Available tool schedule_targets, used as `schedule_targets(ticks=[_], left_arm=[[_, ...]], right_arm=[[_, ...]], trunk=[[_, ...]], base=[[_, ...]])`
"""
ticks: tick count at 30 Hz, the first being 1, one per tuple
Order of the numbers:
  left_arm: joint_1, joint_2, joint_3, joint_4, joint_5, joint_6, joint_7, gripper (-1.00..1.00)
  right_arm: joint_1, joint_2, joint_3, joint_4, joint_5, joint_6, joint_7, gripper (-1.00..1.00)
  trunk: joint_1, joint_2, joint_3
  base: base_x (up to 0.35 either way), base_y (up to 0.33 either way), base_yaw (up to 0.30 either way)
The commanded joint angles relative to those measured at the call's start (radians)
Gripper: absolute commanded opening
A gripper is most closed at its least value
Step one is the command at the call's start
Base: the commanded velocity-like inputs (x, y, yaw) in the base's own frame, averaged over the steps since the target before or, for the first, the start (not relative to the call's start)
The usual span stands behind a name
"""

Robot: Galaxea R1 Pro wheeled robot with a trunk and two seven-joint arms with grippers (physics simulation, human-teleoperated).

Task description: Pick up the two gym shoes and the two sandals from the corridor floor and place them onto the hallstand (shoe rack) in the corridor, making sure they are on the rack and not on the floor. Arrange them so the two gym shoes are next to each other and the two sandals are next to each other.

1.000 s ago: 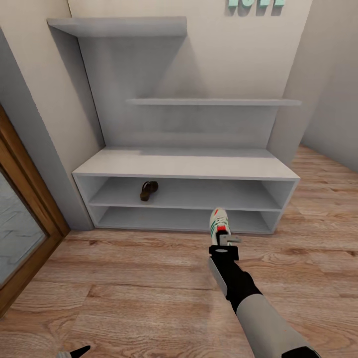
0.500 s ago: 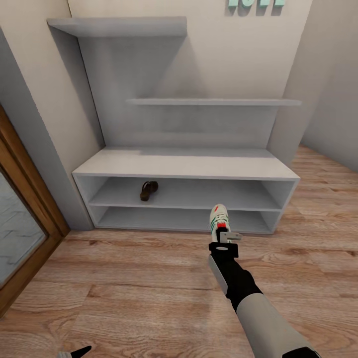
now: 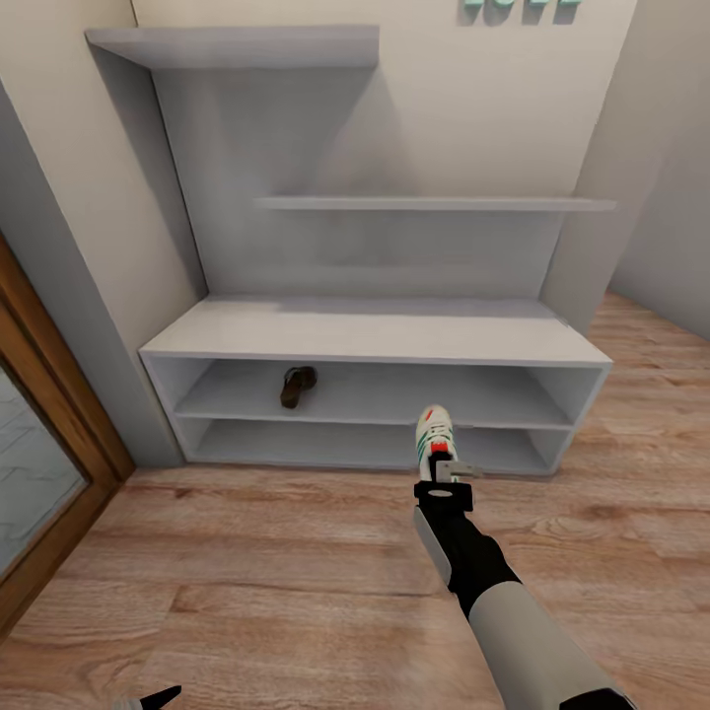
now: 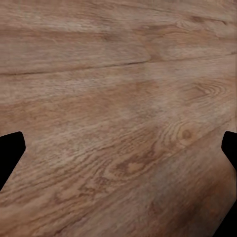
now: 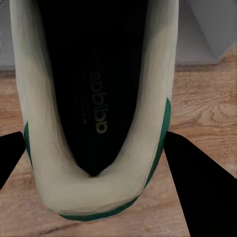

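Sneaker (image 3: 434, 436) gripped in right hand (image 3: 444, 473) — toe toward hallstand (image 3: 375, 335).

hallstand (image 3: 375, 330) stands against the back wall on the corridor floor (image 3: 266, 582) | sandal (image 3: 297, 386) lies on its upper open shelf, left part | gym shoe (image 3: 434, 438) sits before the lower shelf, right of the sandal

One sandal (image 3: 297, 386), seemingly alone, on the hallstand (image 3: 375, 331)

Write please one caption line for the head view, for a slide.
Right gripper carries a white gym shoe toward the hallstand, where one brown sandal lies on a shelf.
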Motion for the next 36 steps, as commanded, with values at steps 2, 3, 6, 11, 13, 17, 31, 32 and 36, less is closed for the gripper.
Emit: schedule_targets(ticks=[2,3,6,11,13,17,31,32,36], left_arm=[[-0.001,0.0,0.004,0.0,-0.003,-0.004,-0.004,1.0],[-0.001,0.0,0.004,0.0,-0.003,-0.005,-0.004,1.0],[-0.001,0.0,0.004,-0.001,-0.003,-0.005,-0.005,1.0],[-0.001,0.0,0.003,-0.001,-0.003,-0.005,-0.005,1.0],[-0.001,0.0,0.003,-0.001,-0.003,-0.005,-0.005,1.0],[-0.001,0.0,0.002,-0.001,-0.003,-0.006,-0.005,1.0],[-0.001,0.0,0.002,-0.001,-0.003,-0.005,-0.005,1.0],[-0.001,0.0,0.003,-0.001,-0.003,-0.005,-0.005,1.0],[-0.001,0.0,0.003,-0.001,-0.003,-0.005,-0.005,1.0]], right_arm=[[-0.001,0.0,0.002,0.001,-0.008,0.003,-0.008,-1.0],[-0.001,0.0,0.002,0.002,-0.008,0.003,-0.008,-1.0],[-0.001,0.0,0.001,0.004,-0.008,0.003,-0.008,-1.0],[0.0,0.0,0.0,0.005,-0.008,0.003,-0.008,-1.0],[0.001,0.0,0.0,0.005,-0.008,0.003,-0.008,-1.0],[0.001,0.0,0.0,0.005,-0.008,0.003,-0.008,-1.0],[0.001,0.0,0.0,0.004,-0.008,0.003,-0.008,-1.0],[0.001,0.0,0.0,0.004,-0.008,0.003,-0.008,-1.0],[0.001,0.0,-0.001,0.004,-0.007,0.003,-0.008,-1.0]], trunk=[[0.0,0.0,-0.001],[0.0,0.0,-0.001],[0.0,0.0,-0.001],[0.0,0.0,-0.001],[0.0,0.0,-0.001],[0.0,0.0,-0.001],[0.0,0.0,-0.001],[0.0,0.0,-0.001],[0.0,0.0,-0.001]], base=[[0.295,0.154,0.0],[0.297,0.157,0.0],[0.299,0.159,0.0],[0.307,0.103,0.0],[0.327,0.025,0.0],[0.333,0.009,0.0],[0.333,0.0,0.0],[0.26,0.0,0.0],[0.111,0.0,0.0]])
